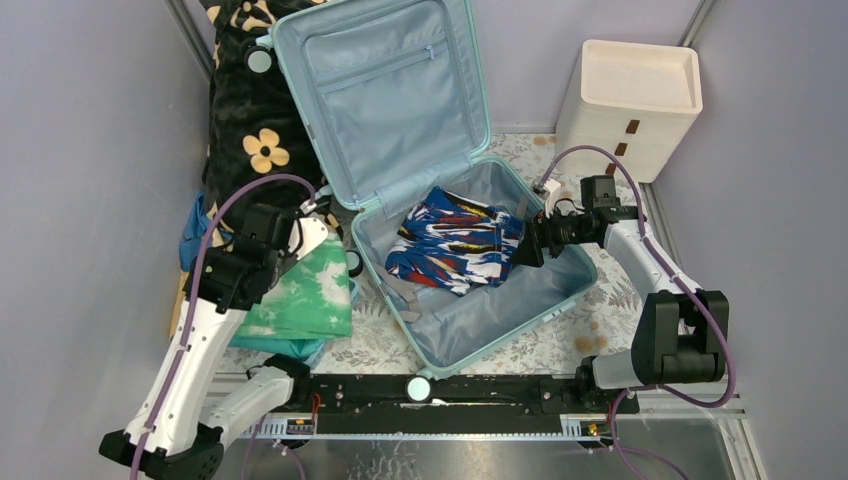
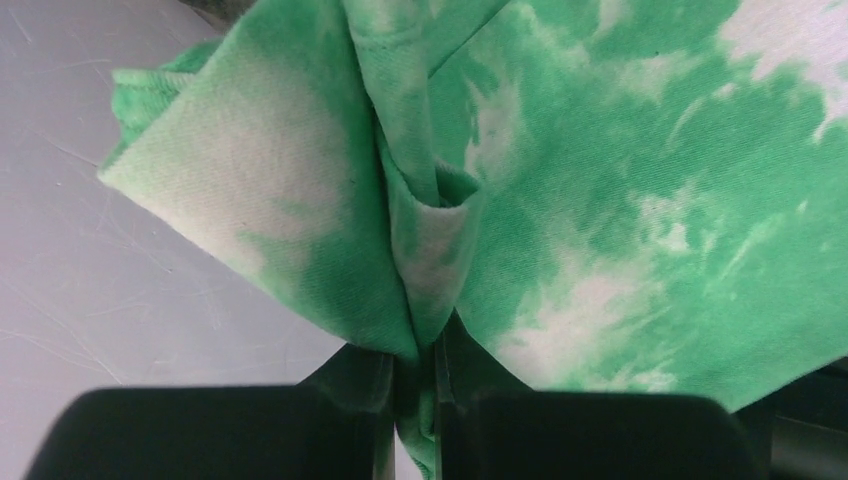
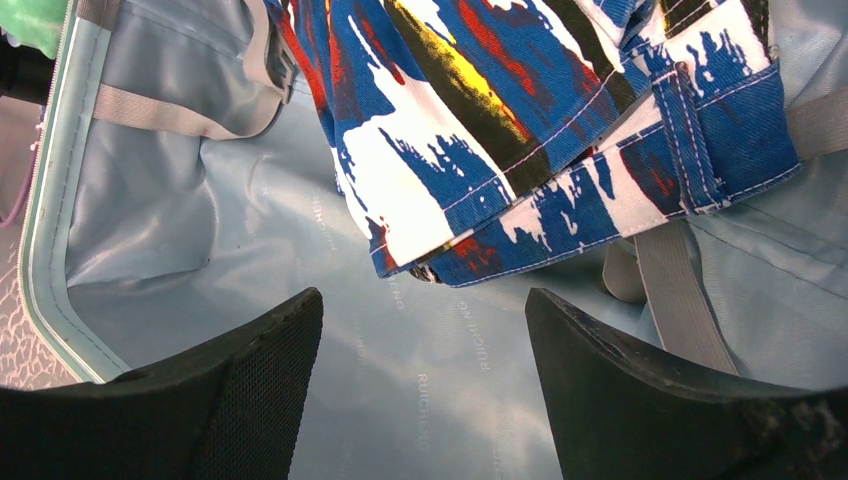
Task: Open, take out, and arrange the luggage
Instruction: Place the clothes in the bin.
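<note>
The pale aqua luggage lies open in the middle, its lid standing up at the back. A blue, white and red patterned garment lies in the lower half on the grey-blue lining. My right gripper hovers open just inside the right rim, its jaws wide apart with nothing between them, close to the garment's hem. To the left of the luggage my left gripper is shut on a green and white tie-dye cloth, a fold of which is pinched between the jaws.
A cream drawer unit stands at the back right. A black flowered blanket is piled behind the lid at the left, with a blue item beside it. Grey straps lie in the lining. A black rail runs along the near edge.
</note>
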`<control>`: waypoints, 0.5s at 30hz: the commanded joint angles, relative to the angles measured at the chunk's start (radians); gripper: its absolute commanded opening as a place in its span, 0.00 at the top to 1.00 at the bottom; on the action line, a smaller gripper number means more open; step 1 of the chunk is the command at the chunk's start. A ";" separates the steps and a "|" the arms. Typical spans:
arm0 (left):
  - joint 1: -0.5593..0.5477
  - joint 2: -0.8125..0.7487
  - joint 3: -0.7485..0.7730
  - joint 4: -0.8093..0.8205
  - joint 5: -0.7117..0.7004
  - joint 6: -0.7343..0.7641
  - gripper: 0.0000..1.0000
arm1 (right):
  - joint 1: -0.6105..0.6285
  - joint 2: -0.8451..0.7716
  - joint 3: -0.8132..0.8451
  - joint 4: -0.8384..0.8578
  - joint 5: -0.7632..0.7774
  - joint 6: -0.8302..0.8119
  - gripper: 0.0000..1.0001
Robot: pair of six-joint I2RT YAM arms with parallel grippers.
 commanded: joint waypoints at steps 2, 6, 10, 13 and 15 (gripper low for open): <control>0.068 -0.021 -0.118 0.100 -0.096 0.107 1.00 | 0.000 -0.018 -0.003 0.014 -0.001 -0.020 0.18; 0.112 -0.040 -0.230 0.198 -0.091 0.149 1.00 | 0.000 -0.013 0.001 0.010 -0.013 -0.024 0.18; 0.121 -0.018 -0.266 0.248 -0.090 0.168 1.00 | 0.001 -0.018 0.000 0.007 -0.019 -0.028 0.18; 0.126 0.010 -0.267 0.263 -0.093 0.169 0.96 | 0.001 -0.024 0.000 0.004 -0.028 -0.030 0.18; 0.133 0.024 -0.280 0.291 -0.094 0.178 0.95 | 0.001 -0.027 0.002 -0.001 -0.034 -0.033 0.18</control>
